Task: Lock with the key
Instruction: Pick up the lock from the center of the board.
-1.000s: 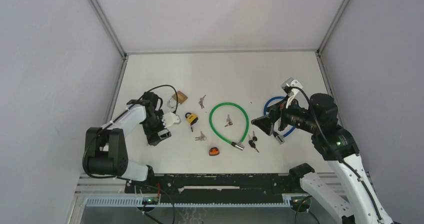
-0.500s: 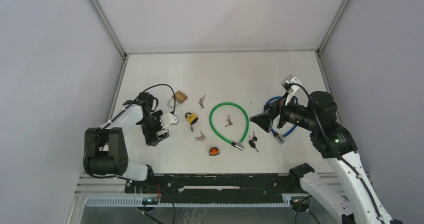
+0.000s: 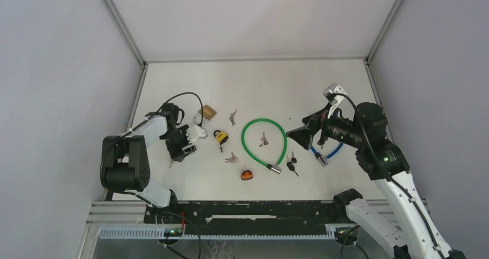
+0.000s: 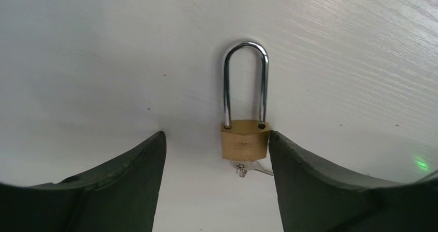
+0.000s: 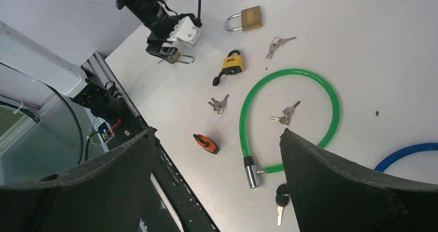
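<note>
Your left gripper (image 3: 182, 149) is over the white counter (image 3: 259, 86), left of the yellow-and-black padlock (image 3: 220, 136). Your right gripper (image 3: 298, 133) hovers beside the green cable loop (image 3: 263, 120), which encircles small silver keys (image 3: 263, 139).

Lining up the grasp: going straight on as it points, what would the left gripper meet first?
Probably the brass padlock, lying between the open fingers of the left gripper, key in its base; depth is unclear.
</note>
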`<state>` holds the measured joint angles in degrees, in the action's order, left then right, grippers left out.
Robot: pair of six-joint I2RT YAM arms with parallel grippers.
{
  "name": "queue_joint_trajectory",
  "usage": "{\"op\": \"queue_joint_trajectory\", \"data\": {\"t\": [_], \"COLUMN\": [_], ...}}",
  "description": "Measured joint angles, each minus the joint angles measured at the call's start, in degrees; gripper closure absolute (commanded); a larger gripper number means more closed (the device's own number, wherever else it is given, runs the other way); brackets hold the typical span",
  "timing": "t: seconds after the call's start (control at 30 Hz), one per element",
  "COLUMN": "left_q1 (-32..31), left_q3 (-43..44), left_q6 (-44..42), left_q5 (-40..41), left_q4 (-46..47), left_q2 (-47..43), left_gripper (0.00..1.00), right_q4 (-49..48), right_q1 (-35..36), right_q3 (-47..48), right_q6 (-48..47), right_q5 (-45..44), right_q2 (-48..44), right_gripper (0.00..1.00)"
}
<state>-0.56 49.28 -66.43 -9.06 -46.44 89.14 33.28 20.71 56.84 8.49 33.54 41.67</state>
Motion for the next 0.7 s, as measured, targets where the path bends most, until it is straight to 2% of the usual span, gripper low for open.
{"op": "queue_joint_trajectory", "data": {"t": [0.07,0.23,0.3,0.4,0.5,0.7], "left_q1": [0.0,0.0,0.0,0.0,0.0,0.0], "left_q3": [-0.2,-0.3,-0.4,-0.9,-1.4,-1.5], "left_q6": [0.9,2.5,2.5,2.5,2.6,4.8], "left_q5": [0.3,1.5,1.7,2.0,1.9,1.7], "left_q4": [1.0,1.9,1.8,1.9,1.8,1.6], "left_q2": [0.0,0.1,0.1,-0.3,-0.9,-1.8], "left_gripper": [0.40,0.49,0.55,0.71,0.98,1.00], "right_q4": [-0.4,-0.9,-1.0,-1.2,-1.3,-1.3], "right_q1": [0.0,0.0,0.0,0.0,0.0,0.0], "right_q3": [0.0,0.0,0.0,0.0,0.0,0.0], "right_q6": [0.0,0.5,0.7,0.9,0.9,1.1], "right_q5": [0.0,0.0,0.0,0.0,0.0,-0.3], "right_q2": [0.0,0.0,0.1,0.1,0.0,-0.3], "right_gripper": [0.05,0.05,0.05,0.05,0.05,0.05]}}
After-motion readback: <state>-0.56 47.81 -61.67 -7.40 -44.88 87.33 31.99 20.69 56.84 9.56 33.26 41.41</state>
